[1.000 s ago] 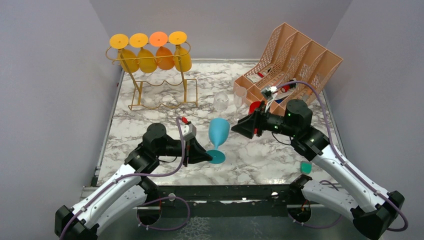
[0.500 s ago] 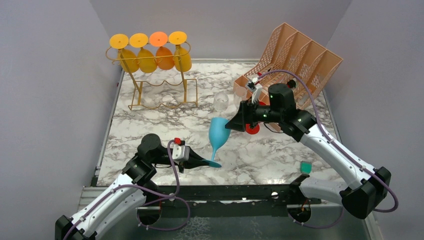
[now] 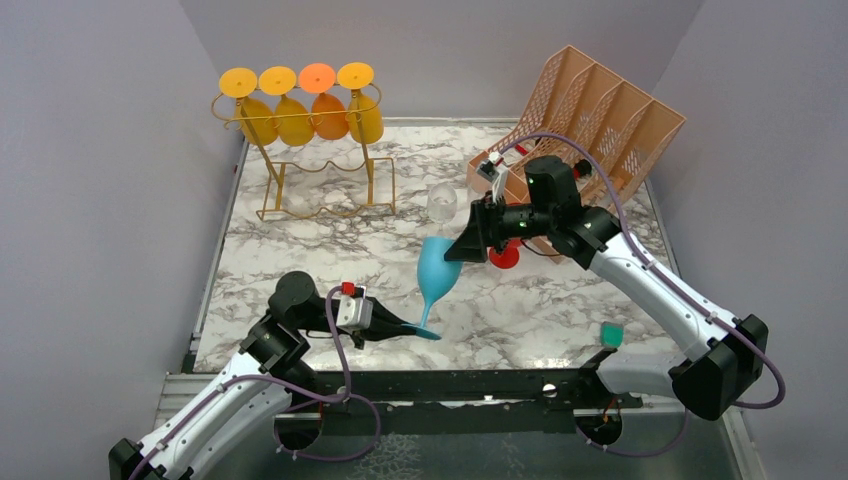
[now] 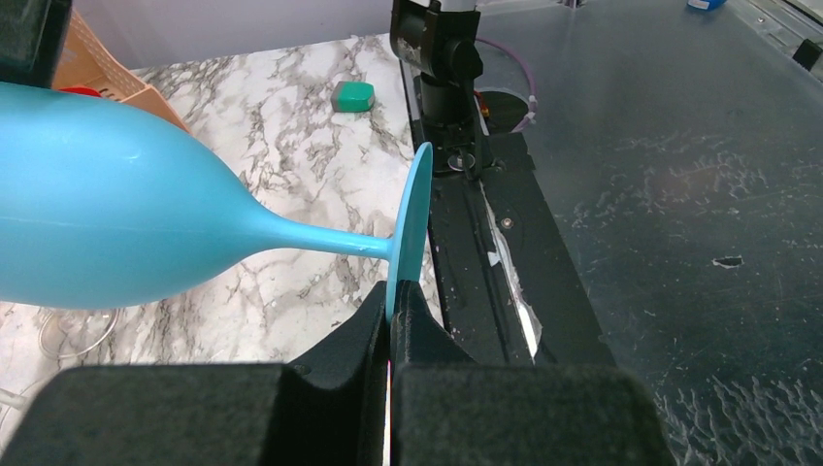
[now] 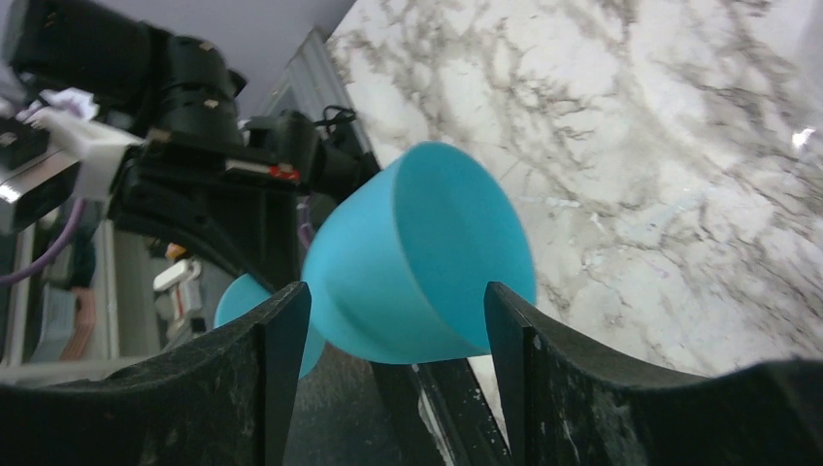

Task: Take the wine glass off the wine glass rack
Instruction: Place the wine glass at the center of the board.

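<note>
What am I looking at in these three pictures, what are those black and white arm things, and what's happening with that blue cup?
Those are two robot arms bolted to the near edge of a marble table. One picture looks down from above and behind them. The other two come from a small camera on each wrist. The left gripper is shut on the round foot of a blue wine glass, holding it tilted. The right gripper is open, with its jaws on either side of the bowl. I cannot tell whether they touch it. At the back, a gold wire rack holds four yellow and orange glasses hanging upside down. Also there are a peach file organizer, a clear glass and a small green block.
</note>
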